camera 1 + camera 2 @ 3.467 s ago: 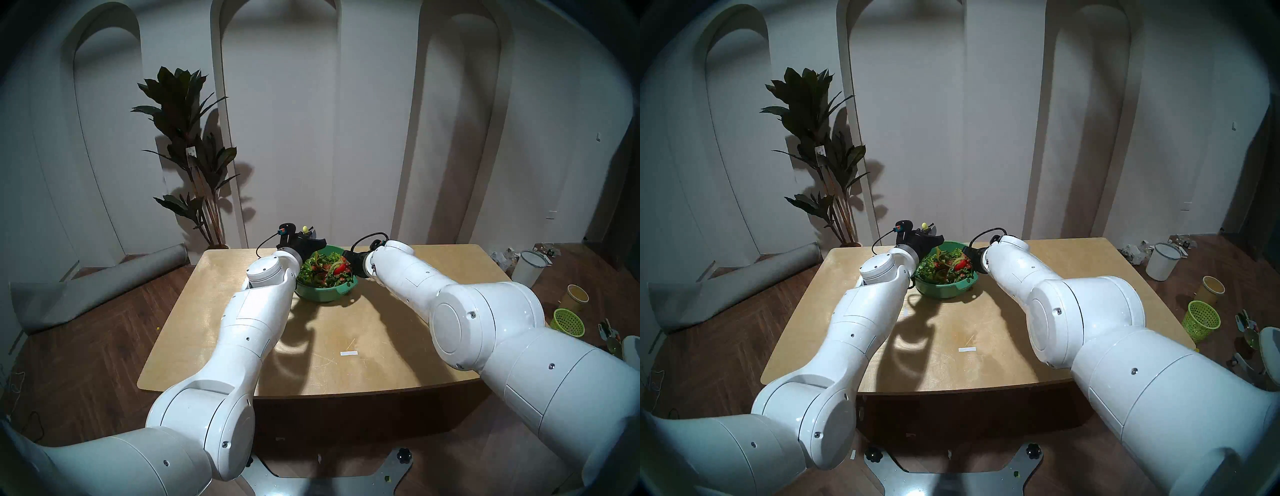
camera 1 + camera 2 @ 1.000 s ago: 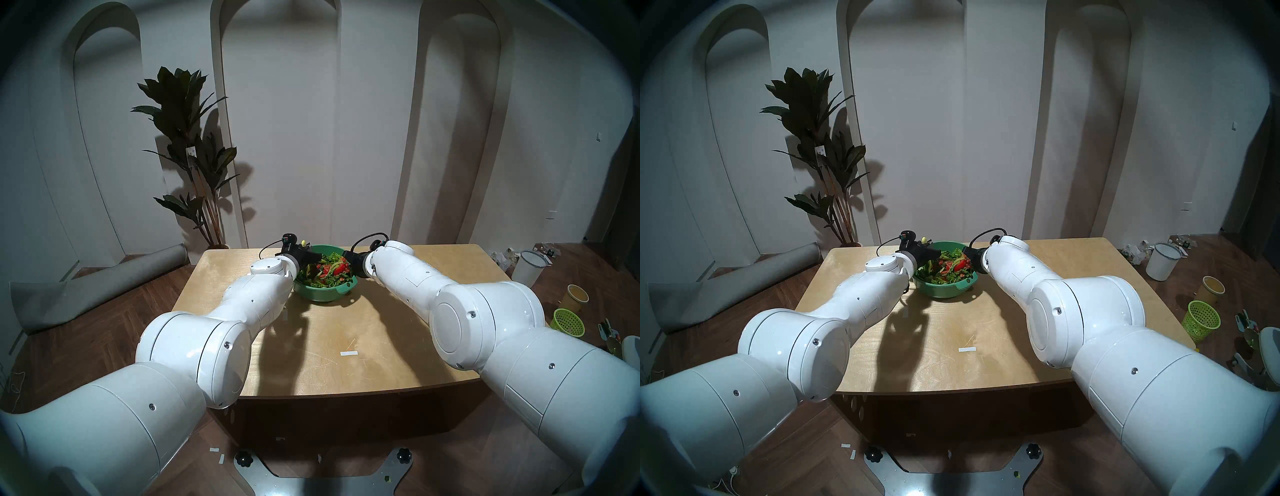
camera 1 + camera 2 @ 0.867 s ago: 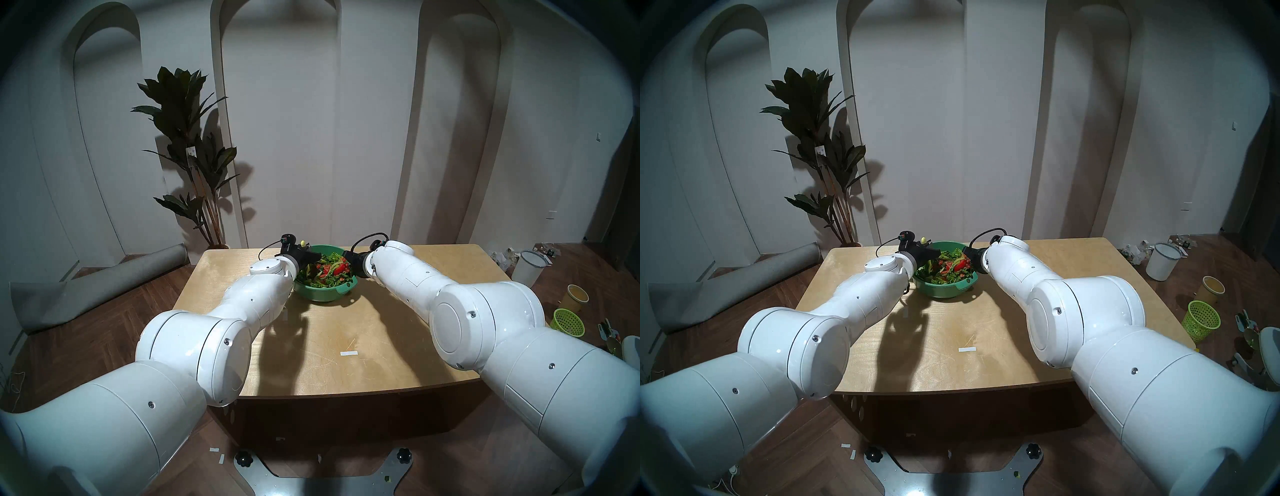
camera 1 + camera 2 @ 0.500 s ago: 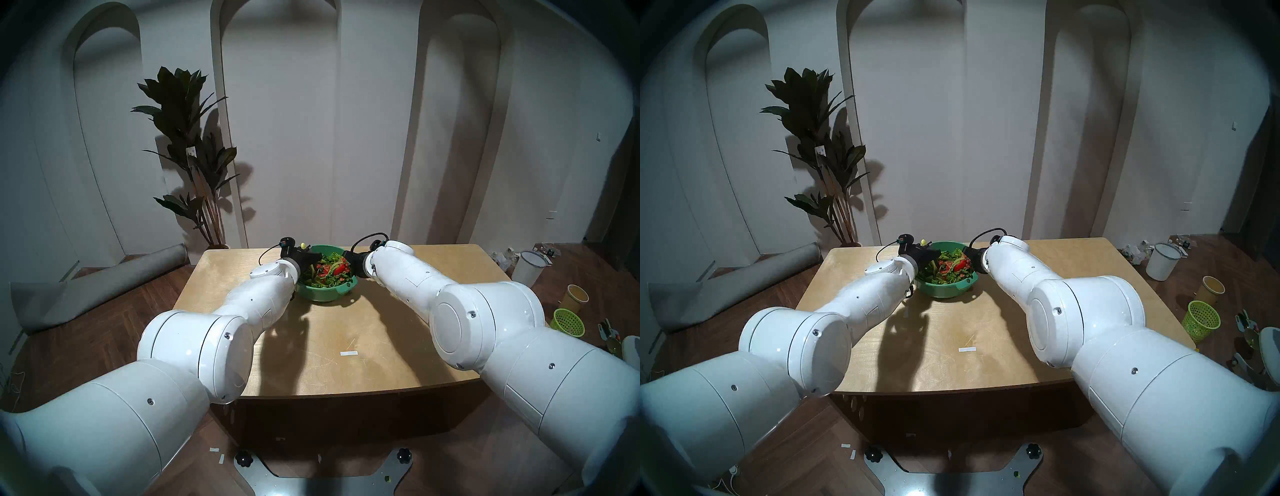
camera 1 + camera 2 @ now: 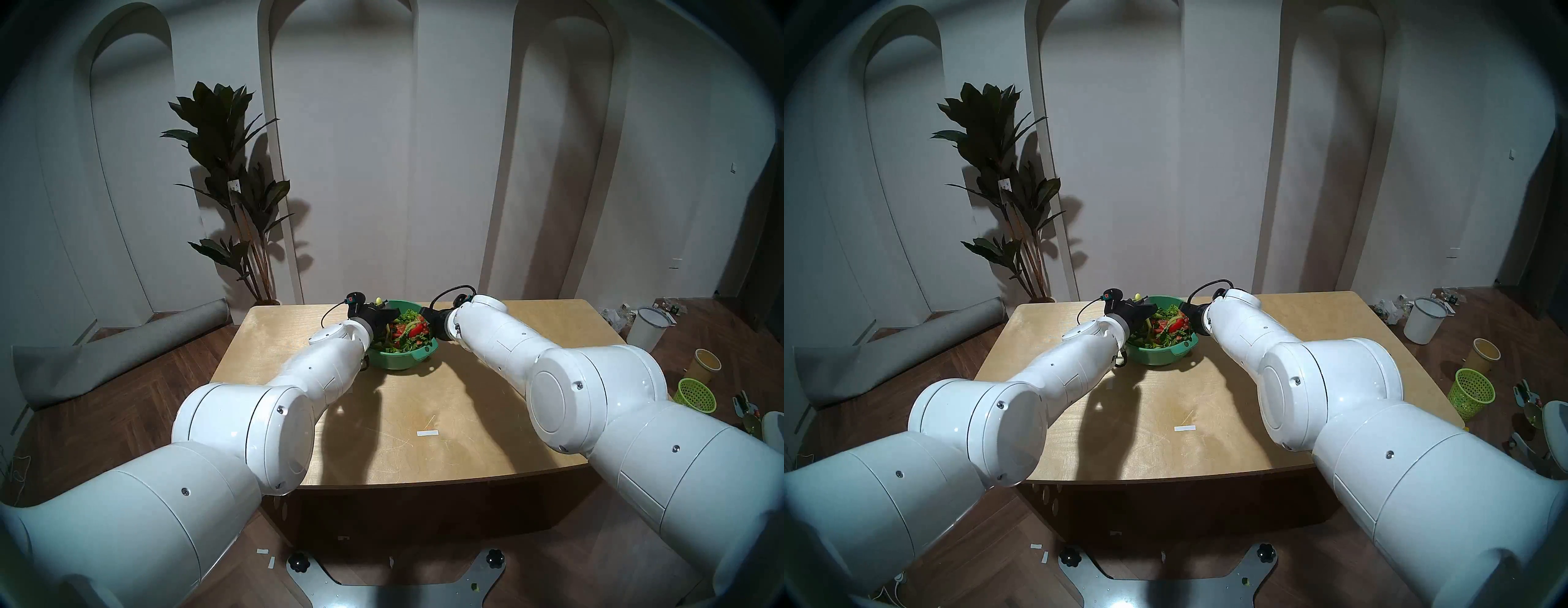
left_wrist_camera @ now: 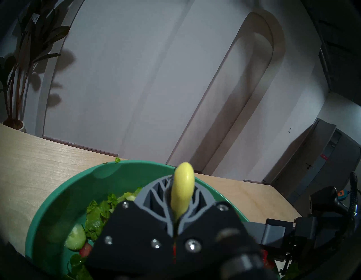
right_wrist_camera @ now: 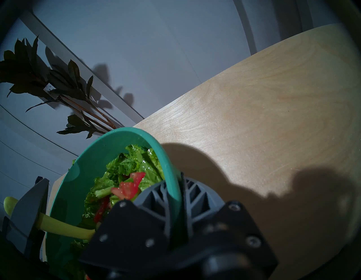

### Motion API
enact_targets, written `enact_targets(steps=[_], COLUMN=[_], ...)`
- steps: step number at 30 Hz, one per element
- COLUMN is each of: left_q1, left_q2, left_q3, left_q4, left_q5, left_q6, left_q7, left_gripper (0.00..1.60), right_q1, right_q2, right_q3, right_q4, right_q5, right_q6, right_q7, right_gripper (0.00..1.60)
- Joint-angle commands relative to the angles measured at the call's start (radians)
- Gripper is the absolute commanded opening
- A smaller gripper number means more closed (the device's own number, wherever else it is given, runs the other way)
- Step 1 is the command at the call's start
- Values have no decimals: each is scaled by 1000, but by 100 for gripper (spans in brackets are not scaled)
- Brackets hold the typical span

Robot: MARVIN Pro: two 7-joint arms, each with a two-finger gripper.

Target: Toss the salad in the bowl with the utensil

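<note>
The teal-green bowl [image 5: 403, 358] stands on the far middle of the table and holds the salad [image 5: 409, 335] of green leaves and red tomato pieces. My left gripper [image 5: 384, 316] is over the bowl's left side, shut on the yellow-green utensil [image 6: 183, 187]. The handle's rounded end sticks up above the fingers [image 5: 377, 300]. The shaft slants down into the salad [image 7: 64, 228], and its working end is hidden in the leaves. My right gripper [image 7: 176, 193] is shut on the bowl's right rim [image 7: 170, 170]. It also shows in the head view [image 5: 425, 318].
The wooden table [image 5: 466, 403] has a small white strip [image 5: 426, 433] near its front. On the floor at right are a lime-green mesh basket [image 5: 695, 395], a yellow cup [image 5: 705, 364] and a white bucket [image 5: 647, 329]. A potted plant [image 5: 237, 204] and a rolled mat [image 5: 119, 352] are at left.
The left elbow has risen since 3.5 s ago. Over the last second the left gripper has moved right, further over the bowl, with the utensil. The right arm has not moved.
</note>
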Motion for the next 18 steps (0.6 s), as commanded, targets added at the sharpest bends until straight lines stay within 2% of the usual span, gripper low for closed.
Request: enact_targets(steps=[1, 18], left_q1=[-6, -20], left_q2=[-27, 3], left_q3=[21, 92], left_q4=[-41, -173], left_q5=[14, 78], left_q6=[-32, -141], left_q7=[-58, -124], left_gripper=[0, 0], right_q1=[40, 40], right_q2=[-4, -4], right_q3=[2, 2], right_q4=[-31, -29], right_q5=[3, 2], right_q6=[-12, -11], right_q7=[9, 8], right_gripper=[29, 29])
